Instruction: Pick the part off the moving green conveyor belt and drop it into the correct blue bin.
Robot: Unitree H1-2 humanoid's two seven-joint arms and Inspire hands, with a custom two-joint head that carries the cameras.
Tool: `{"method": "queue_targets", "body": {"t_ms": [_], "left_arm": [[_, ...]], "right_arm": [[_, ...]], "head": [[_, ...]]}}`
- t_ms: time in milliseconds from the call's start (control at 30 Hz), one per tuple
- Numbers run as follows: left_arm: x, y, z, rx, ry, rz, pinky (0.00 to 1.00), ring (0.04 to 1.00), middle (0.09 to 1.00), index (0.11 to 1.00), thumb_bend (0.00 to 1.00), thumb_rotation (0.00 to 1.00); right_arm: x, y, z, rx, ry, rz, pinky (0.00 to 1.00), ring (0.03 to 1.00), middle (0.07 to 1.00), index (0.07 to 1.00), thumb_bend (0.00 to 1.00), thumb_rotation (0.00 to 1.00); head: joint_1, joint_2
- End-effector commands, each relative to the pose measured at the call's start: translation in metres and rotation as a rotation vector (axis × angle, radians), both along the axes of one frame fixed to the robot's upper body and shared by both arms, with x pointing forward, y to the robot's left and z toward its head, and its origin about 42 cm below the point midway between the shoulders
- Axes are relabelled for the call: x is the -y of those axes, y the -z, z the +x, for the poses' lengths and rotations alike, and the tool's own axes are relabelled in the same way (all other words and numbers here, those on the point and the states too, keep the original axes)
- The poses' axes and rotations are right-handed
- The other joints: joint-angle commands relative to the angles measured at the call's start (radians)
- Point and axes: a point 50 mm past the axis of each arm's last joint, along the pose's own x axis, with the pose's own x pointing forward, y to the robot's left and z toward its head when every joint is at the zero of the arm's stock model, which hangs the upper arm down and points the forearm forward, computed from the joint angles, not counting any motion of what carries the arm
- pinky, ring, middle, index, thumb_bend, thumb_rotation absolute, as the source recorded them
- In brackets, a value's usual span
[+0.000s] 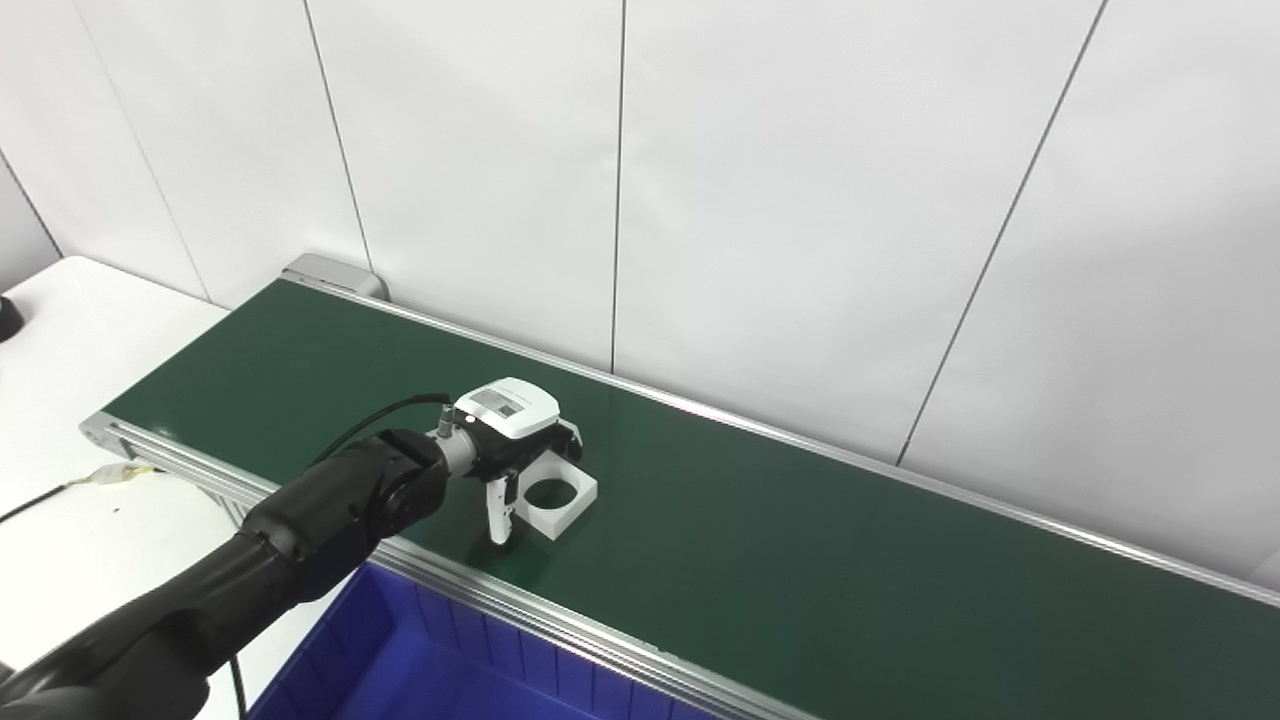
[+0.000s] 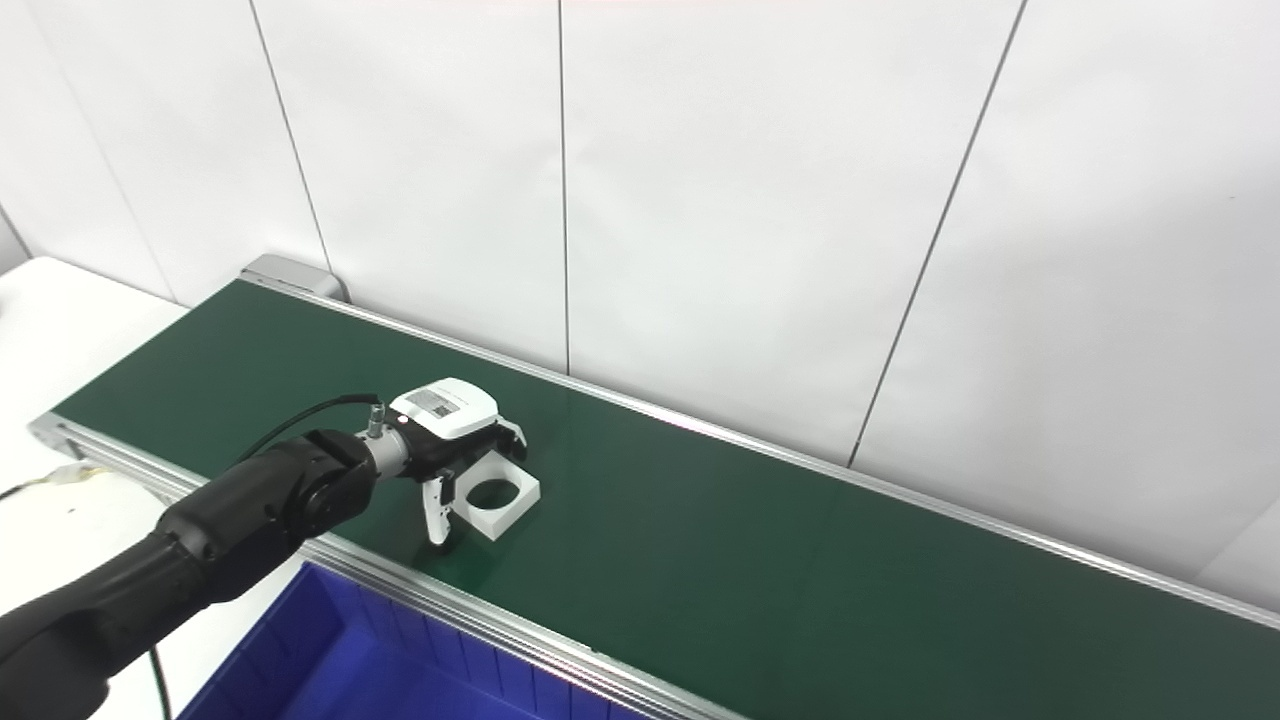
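Observation:
A white square part (image 1: 560,497) with a round hole lies flat on the green conveyor belt (image 1: 800,560), near its front rail. My left hand (image 1: 515,430) reaches nearly level toward the part from the left, its white back facing up. The thumb (image 1: 497,515) is at the part's near-left corner, and the other fingers (image 1: 570,440) are at its far side. The hand straddles the part with fingers apart, and the part rests on the belt. In the right eye view the part (image 2: 500,503) sits between the hand's fingers the same way. The right hand is out of view.
A blue bin (image 1: 420,660) stands below the belt's front rail (image 1: 560,620) at the bottom of the picture. A white table (image 1: 80,340) lies to the left, with a cable connector (image 1: 110,475) and a dark object (image 1: 8,318) at its edge. White wall panels stand behind the belt.

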Motion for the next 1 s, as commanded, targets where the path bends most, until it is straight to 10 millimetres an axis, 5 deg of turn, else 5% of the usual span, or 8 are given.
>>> {"method": "queue_targets", "body": {"t_ms": [0, 467, 967], "left_arm": [[-0.003, 0.005, -0.001, -0.011, -0.003, 0.032, 0.73, 0.627, 0.514, 0.5, 0.54, 0.0], [0.007, -0.015, -0.005, 0.035, 0.046, -0.029, 0.69, 0.571, 0.501, 0.483, 0.52, 0.0], [0.055, -0.077, -0.041, 0.169, 0.164, -0.13, 0.62, 0.547, 0.45, 0.516, 0.52, 0.0]], "right_arm": [[-0.002, -0.011, 0.002, 0.085, -0.004, 0.026, 0.78, 0.833, 0.868, 0.95, 0.62, 0.45], [0.0, -0.01, 0.005, 0.08, -0.005, 0.024, 0.78, 0.837, 0.869, 0.95, 0.63, 0.45], [0.001, -0.012, 0.002, 0.082, 0.0, 0.022, 0.78, 0.829, 0.865, 0.942, 0.64, 0.45]], "head": [[-0.002, 0.002], [-0.003, 0.004], [-0.022, 0.02]]}}
